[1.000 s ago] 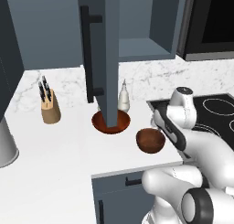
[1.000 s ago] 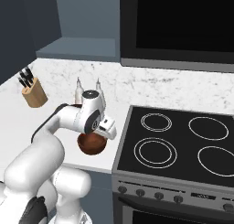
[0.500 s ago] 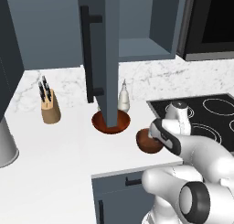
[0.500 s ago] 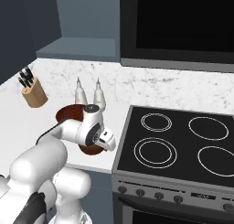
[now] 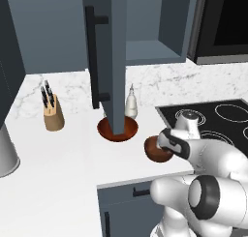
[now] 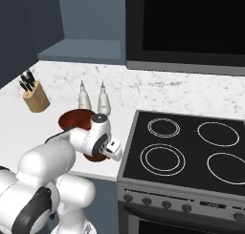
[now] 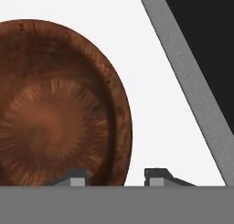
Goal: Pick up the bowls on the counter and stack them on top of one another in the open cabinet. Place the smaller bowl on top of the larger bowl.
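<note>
One deep dark-brown smaller bowl [image 7: 55,113]

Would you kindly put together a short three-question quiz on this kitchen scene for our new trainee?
1. True or false: the smaller bowl already sits inside the larger bowl.
2. Which does the gripper straddle in the hand view? A) the knife block B) the smaller bowl's rim C) a white bottle
3. Fill in: the larger bowl rests on the ____, in front of the two white bottles.

Key
1. False: both bowls stand apart on the counter.
2. B: one fingertip shows inside the rim, the other outside, jaws apart.
3. counter
</note>
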Motion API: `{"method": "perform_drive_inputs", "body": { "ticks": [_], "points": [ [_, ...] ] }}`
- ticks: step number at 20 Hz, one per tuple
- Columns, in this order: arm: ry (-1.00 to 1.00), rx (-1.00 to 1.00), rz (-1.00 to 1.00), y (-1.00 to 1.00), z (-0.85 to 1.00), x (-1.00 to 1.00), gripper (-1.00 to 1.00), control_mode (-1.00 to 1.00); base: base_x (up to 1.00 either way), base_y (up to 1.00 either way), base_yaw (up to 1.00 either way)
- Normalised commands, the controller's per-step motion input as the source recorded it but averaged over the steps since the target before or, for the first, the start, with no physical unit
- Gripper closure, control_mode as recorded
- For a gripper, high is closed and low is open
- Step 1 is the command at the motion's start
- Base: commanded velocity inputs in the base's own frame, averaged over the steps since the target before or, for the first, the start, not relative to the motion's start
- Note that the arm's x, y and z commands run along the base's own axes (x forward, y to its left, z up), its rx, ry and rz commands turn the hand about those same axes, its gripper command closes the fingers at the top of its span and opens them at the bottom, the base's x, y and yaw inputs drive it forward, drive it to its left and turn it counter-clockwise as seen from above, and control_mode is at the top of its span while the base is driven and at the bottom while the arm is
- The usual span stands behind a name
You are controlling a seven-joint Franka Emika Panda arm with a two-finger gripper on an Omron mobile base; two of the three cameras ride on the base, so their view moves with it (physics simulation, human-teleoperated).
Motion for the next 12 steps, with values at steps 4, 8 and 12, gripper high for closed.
{"method": "perform_drive_inputs", "body": {
  "ticks": [4, 8, 12],
  "points": [
    [-0.02, 0.00, 0.00, 0.01, -0.13, 0.03, 1.00, -1.00, 0.00, 0.00, 0.00],
    [-0.09, 0.00, -0.02, 0.07, 0.21, 0.00, 1.00, -1.00, 0.00, 0.00, 0.00],
    [-0.14, 0.00, -0.11, 0.29, 0.92, 0.00, 1.00, -1.00, 0.00, 0.00, 0.00]
  ]
}}
